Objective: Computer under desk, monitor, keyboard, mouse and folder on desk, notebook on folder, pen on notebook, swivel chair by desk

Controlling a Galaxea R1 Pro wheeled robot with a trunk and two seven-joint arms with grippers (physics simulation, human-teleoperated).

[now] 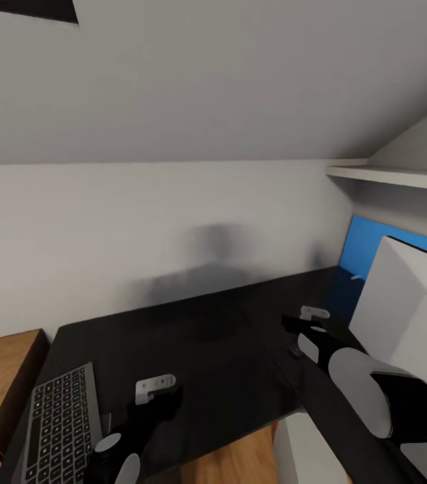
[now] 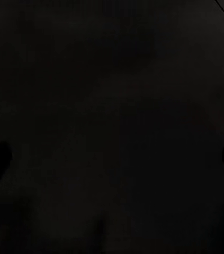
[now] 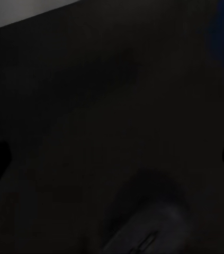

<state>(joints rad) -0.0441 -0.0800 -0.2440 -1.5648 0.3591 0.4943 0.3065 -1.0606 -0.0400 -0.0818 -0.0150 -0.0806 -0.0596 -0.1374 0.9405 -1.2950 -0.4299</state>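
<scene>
White shelf (image 1: 401,177), blue panel (image 1: 364,243).

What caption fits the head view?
Both claws hover over the glossy black desk, slim black keyboard at its left end.

Desk (image 1: 206,336) middle lies open — keyboard (image 1: 62,423) bounds its left.

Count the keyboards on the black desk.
1: the slim black keyboard with silvery edge lies at the near left end of the glossy black desk, beside the left pincer.
</scene>
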